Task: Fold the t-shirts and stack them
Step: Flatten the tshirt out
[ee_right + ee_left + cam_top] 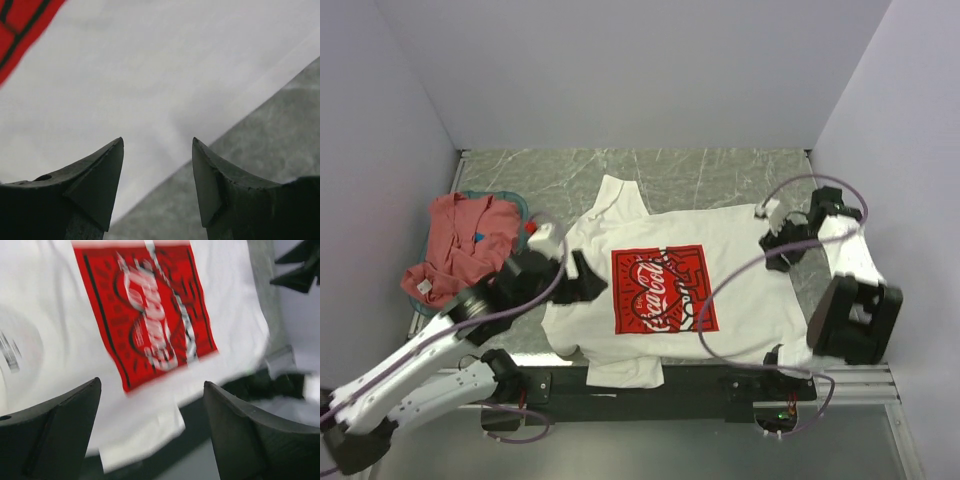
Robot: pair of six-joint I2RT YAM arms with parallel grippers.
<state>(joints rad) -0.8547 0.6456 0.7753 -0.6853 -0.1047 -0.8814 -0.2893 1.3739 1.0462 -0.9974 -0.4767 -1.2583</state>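
The white t-shirt with the red Coca-Cola print lies spread flat across the table, one sleeve hanging over the near edge. My left gripper hovers open over its left side, nothing between the fingers. In the left wrist view, blurred, the left gripper frames the white t-shirt and print. My right gripper stands open above the shirt's right hem. In the right wrist view the right gripper is empty over the white t-shirt. The salmon-red t-shirt lies crumpled at far left.
A teal basket peeks out from under the salmon-red shirt at the left edge. The marbled grey table runs to the back wall. Side walls close in on both sides. Purple cables loop over the white shirt.
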